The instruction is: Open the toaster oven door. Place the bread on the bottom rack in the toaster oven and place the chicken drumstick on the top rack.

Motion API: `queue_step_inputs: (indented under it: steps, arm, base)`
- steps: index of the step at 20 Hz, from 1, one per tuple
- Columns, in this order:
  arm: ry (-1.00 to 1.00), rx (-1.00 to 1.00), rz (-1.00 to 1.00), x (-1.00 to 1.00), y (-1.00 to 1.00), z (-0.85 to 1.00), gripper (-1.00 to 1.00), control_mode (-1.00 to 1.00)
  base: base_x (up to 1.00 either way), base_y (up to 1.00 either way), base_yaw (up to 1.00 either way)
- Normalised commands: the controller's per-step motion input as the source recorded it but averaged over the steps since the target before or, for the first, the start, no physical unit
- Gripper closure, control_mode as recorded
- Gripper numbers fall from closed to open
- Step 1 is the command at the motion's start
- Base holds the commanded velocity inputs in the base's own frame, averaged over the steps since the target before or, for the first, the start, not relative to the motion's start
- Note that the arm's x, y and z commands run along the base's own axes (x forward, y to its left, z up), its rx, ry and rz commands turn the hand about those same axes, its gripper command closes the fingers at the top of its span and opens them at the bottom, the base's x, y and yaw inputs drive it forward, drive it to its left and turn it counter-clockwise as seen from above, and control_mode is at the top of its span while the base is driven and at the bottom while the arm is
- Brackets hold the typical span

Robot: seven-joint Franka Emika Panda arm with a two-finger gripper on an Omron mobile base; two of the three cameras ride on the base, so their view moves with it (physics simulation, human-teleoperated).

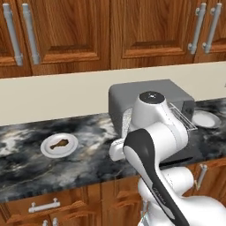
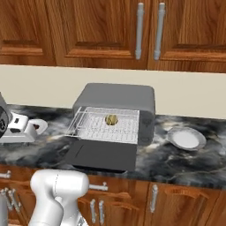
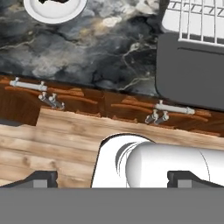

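We've got the toaster oven door (image 2: 102, 155) dropped flat, bread (image 2: 111, 119) on a pulled-out rack (image 2: 106, 126), drumstick (image 1: 59, 144) on its plate (image 1: 59, 145) toward the surface's (image 1: 26, 163) left edge, pincer (image 3: 112, 177) spread wide, empty.

The left base view looks forward and down from behind the arm; the right base view faces the toaster oven (image 2: 115, 110) more squarely. Both share the counter (image 1: 26, 154). The hand view looks down over the counter's near edge.
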Motion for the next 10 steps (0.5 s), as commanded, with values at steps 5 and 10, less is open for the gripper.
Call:
queue_step_inputs:
  steps: [5, 10]
  arm:
    - [0.00, 0.00, 0.00, 0.00, 0.00, 0.00, -1.00, 1.00]
    - [0.00, 0.00, 0.00, 0.00, 0.00, 0.00, -1.00, 1.00]
  base:
    - [0.15, 0.69, -0.04]
    - [0.27, 0.47, 0.00]
